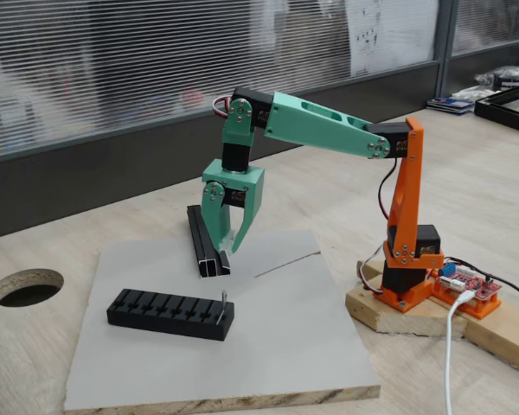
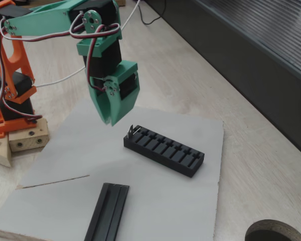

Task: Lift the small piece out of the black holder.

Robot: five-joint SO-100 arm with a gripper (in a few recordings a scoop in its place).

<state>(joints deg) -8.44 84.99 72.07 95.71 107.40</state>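
Green gripper (image 1: 227,245) hangs tips-down over the grey board (image 1: 285,346), fingers close together, nothing visibly between them, in front of the black grooved rail (image 1: 203,242). Black holder (image 1: 170,314) lies nearer the board's front left, well apart from the gripper. Small piece (image 1: 224,304) stands upright at the holder's right end. Thin line (image 1: 285,263) crosses the board.
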